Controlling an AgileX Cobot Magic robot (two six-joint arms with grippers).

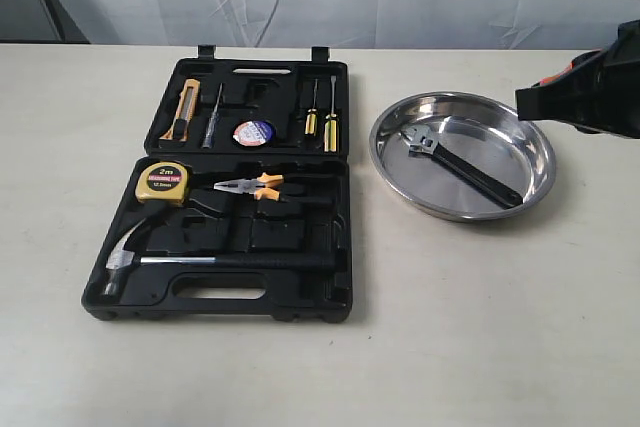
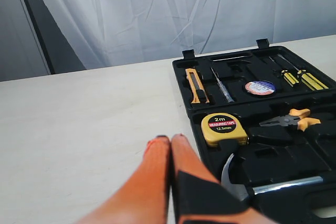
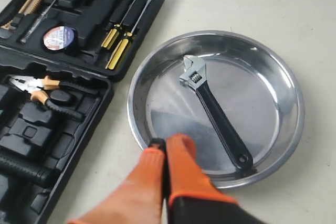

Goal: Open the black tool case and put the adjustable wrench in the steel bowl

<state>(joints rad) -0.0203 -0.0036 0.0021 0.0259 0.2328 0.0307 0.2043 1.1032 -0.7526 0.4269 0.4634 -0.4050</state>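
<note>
Case (image 1: 300, 237) open flat on tabletop (image 1: 500, 327). Wrench (image 1: 462, 169) lies inside bowl (image 1: 500, 142), head toward case. My left tool (image 2: 170, 139) pinched tight, empty, beside case. My right tool (image 3: 167, 142) likewise, over bowl rim.

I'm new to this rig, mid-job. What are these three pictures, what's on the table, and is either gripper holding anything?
This is a robot with two arms, each ending in an orange two-fingered gripper. The wide picture comes from a camera off the arms; the other two come from a camera on each wrist. On the table lies the black tool case, open, with a hammer, pliers and a tape measure in its recesses. Beside it sits the steel bowl, with the adjustable wrench inside. The left gripper and the right gripper are both shut and hold nothing.
</note>
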